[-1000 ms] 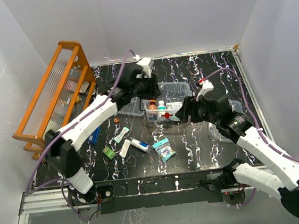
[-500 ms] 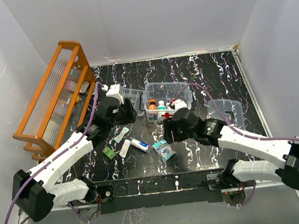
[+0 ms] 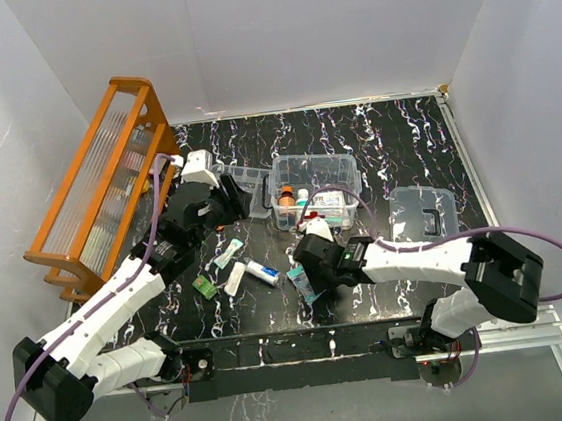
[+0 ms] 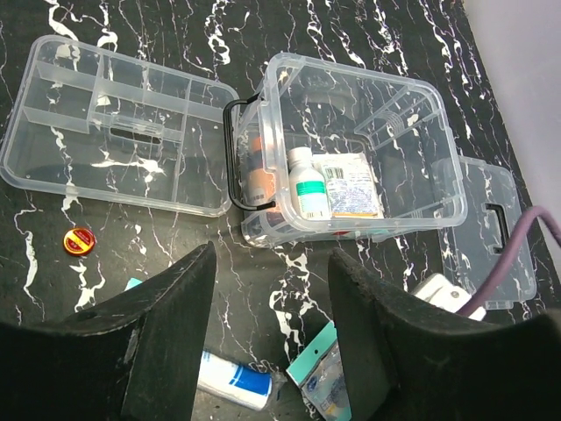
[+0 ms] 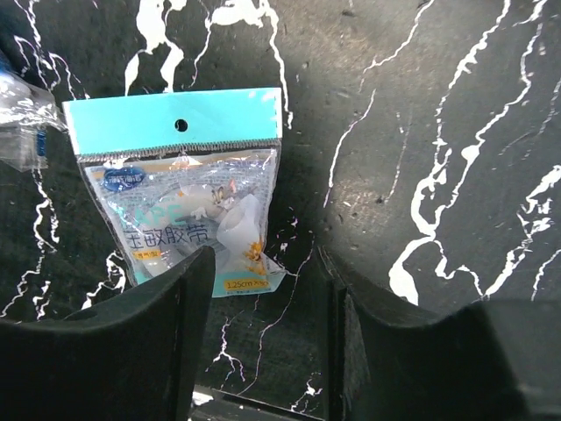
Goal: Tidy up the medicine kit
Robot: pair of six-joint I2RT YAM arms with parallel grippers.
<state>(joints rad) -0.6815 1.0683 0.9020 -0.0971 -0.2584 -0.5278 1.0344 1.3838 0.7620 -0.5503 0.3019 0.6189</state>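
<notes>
The right gripper (image 3: 303, 268) has swung down from the kit (image 3: 349, 166), where it hung a second ago, to the near middle of the table (image 3: 404, 132). Its jaws stand apart, astride the near corner of a pouch (image 5: 188, 193), with nothing clamped. The left gripper (image 4: 272, 263) has drawn back from the far side of the kit and now hovers to its left, jaws apart and holding nothing. With the right arm gone from over it, the lid (image 3: 422, 211) lies fully in view. It rests flat on the table to the right of the kit and apart from it, dark handle up.

The kit stands open at the table's middle. At its left end stand a white bottle (image 4: 307, 184) and an orange-capped bottle (image 3: 287, 199), and a flat packet (image 4: 348, 184) sits just beside the white bottle. A divided tray (image 4: 53, 167) sits just left of the kit.

The left wrist view picks out a red cap (image 4: 79, 239) by the tray's near edge, which the left arm partly hides from above. The right wrist view best shows the pouch's teal header, its punched hole and its cartoon print. Only the top view takes in the rack (image 3: 107, 183) at the far left, and a green packet (image 3: 205, 287) left of a tube (image 3: 262, 271).
</notes>
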